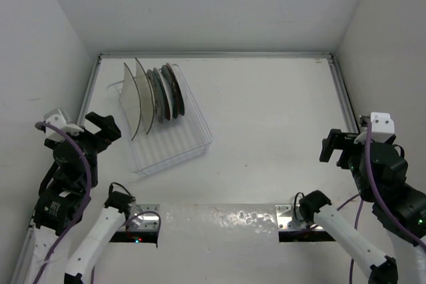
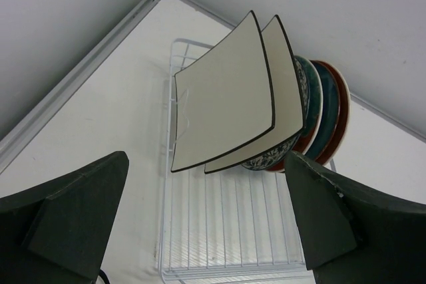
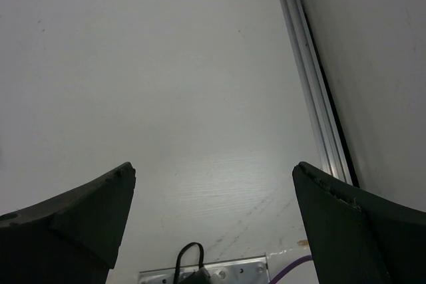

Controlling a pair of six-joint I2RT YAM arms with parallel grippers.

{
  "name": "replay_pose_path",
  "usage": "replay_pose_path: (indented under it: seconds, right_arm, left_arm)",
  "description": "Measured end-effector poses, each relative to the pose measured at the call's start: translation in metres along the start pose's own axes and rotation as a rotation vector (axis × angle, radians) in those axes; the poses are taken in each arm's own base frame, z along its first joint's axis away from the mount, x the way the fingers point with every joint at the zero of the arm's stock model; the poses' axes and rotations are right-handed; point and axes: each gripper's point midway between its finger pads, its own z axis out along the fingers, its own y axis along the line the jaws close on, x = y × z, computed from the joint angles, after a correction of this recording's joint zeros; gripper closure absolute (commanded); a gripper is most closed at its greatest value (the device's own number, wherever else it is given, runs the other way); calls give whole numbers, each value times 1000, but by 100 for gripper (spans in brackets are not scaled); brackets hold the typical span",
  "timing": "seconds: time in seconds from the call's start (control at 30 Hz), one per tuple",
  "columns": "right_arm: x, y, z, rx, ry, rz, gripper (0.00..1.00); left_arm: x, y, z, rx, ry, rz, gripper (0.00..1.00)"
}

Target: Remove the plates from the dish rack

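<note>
While plates (image 1: 152, 94) stand in the dish rack (image 1: 172, 143) at ten o'clock, left claw (image 1: 103, 126) and right claw (image 1: 336, 145) gape wide, empty.

The far half of the white wire dish rack (image 1: 168, 145) is blocked by upright cream, blue-flowered and red plates (image 1: 152, 96); its near half and the white worktop (image 1: 266, 118) rightward are left open.

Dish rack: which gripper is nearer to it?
Left. The left gripper is just left of the dish rack, not touching; the right gripper is far across the table.
</note>
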Motion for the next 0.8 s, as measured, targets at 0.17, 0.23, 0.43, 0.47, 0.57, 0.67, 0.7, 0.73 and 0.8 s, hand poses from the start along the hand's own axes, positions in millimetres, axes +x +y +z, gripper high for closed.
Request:
replay_pose_path:
  seconds: [0.17,0.23,0.43,0.47,0.57,0.67,0.7,0.73,0.8]
  right_arm:
    - [11,7,6,-28,14,-5,1]
    - [16,13,9,-53,23,-7,1]
    - [31,39,25,-140,92,-32,1]
    - [34,46,29,-157,110,-35,1]
    - [46,65,41,-214,159,-37,1]
    - [62,83,50,-276,198,-23,1]
    - [67,87,51,-291,210,-18,1]
    - [70,91,53,-304,219,-14,1]
    - [76,98,55,-332,236,-8,1]
  left_arm:
    - [2,2,4,-37,16,-3,0]
    - [0,2,5,-52,20,-7,0]
    - [-22,-21,12,-40,47,-20,0]
    - [-28,-32,17,-24,60,-21,0]
    - [-41,-70,43,12,107,-9,0]
    - [-36,-99,80,-5,172,31,3]
    - [-33,-105,90,-16,187,41,4]
    - [-28,-111,103,-38,209,59,4]
    - [-9,-117,131,-90,259,105,9]
